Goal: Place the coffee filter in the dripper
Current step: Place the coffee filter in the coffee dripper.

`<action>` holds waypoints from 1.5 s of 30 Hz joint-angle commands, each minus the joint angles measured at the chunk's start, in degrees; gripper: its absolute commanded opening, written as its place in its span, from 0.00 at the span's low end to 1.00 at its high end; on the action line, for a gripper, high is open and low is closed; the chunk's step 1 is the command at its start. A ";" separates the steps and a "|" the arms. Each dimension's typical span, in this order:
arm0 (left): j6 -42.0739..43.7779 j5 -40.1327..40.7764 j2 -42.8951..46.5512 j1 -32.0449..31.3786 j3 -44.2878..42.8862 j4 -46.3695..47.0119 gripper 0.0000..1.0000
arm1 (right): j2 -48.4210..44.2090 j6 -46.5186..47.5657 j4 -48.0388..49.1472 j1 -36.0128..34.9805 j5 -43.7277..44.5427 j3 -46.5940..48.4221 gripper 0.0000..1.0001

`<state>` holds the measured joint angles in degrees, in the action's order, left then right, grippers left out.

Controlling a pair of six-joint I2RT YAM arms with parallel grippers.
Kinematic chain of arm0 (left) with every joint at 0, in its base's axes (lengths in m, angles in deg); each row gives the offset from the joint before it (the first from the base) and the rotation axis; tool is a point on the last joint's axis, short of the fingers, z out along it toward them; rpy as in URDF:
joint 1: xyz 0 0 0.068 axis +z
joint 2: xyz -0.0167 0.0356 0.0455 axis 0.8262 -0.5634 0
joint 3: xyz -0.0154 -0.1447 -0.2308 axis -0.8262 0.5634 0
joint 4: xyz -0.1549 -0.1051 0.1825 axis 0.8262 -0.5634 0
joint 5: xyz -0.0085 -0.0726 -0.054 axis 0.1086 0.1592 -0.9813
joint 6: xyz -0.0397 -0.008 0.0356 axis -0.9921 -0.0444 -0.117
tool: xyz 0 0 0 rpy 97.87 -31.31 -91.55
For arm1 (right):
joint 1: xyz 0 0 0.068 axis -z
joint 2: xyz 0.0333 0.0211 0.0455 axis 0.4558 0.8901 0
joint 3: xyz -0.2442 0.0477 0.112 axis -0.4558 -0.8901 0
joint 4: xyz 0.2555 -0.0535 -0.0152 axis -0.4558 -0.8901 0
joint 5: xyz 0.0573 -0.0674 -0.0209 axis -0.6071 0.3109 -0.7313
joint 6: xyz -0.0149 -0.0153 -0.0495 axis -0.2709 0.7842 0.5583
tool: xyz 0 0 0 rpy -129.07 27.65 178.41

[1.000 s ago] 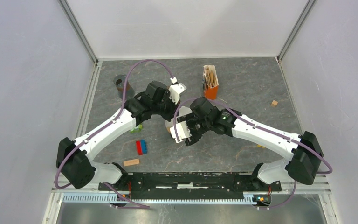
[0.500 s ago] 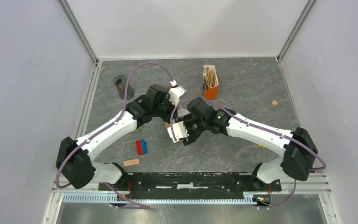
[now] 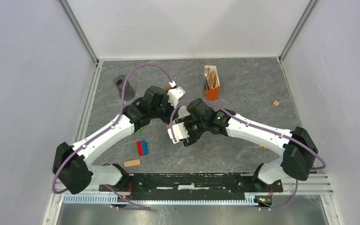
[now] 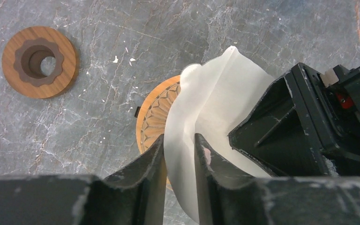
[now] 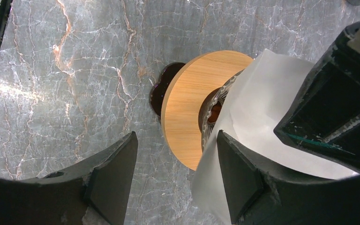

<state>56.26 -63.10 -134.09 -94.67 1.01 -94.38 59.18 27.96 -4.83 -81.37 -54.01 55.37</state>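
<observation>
The white paper coffee filter (image 4: 215,103) stands over the wooden dripper (image 4: 153,117), whose ribbed cone shows beneath it. My left gripper (image 4: 179,154) has its jaws slightly parted, with a fold of the filter between the fingers. My right gripper (image 5: 176,164) is open wide above the dripper's wooden disc (image 5: 192,108). The filter (image 5: 258,108) lies against its right finger (image 5: 243,178). In the top view both grippers meet mid-table and hide the filter.
A second wooden ring with a dark centre (image 4: 40,61) lies behind the dripper. An orange box of filters (image 3: 211,83) stands behind. Red and blue bricks (image 3: 142,147), a wooden block (image 3: 132,163) and a small cube (image 3: 275,104) are scattered about.
Both arms have shifted a little to the left. The left jaws have parted from a tight grip on the filter. The right jaws stay wide.
</observation>
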 commanded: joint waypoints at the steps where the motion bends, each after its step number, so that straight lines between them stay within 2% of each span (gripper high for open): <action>1: 3.15 1.35 2.33 0.29 -0.07 2.98 0.38 | -0.91 -0.17 0.94 -0.25 -0.40 0.90 0.69; 18: 2.68 5.72 0.20 0.70 -1.91 0.11 0.70 | -0.78 -0.14 0.34 -0.28 -0.41 1.58 0.69; 45: 2.30 2.22 -6.94 2.92 -2.94 -1.02 0.72 | 4.92 0.37 -1.21 -0.33 0.39 3.83 0.69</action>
<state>58.07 -59.30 -140.65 -91.93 -0.20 -95.59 63.24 27.81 -5.55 -81.40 -53.81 56.84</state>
